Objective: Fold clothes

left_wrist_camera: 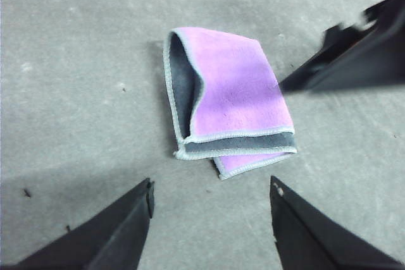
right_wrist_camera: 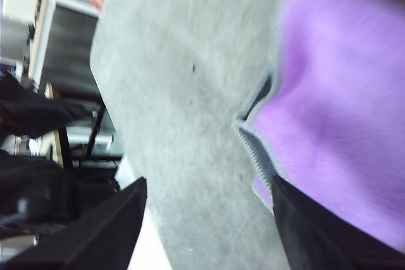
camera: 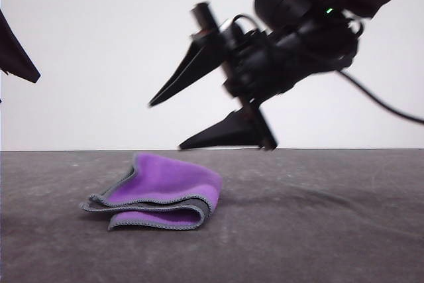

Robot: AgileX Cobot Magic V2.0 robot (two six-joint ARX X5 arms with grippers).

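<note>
Your right claw (camera: 165,124) hangs wide apart at frame centre, the left claw (left_wrist_camera: 212,197) apart too, above the folded cloth (camera: 162,193) lower left on the tabletop (camera: 318,230) (square those edges before pressing).

Your grey table (camera: 331,230), worn and scuffed, one folded cloth (camera: 162,193) lying on it left of centre, purple side up

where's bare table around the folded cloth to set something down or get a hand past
Bare table runs right of the folded cloth, and also to its left and in front of it. It is crowded just above and right of the cloth, where the open right gripper hangs. The left gripper, open too, hovers by the cloth's layered edges.
</note>
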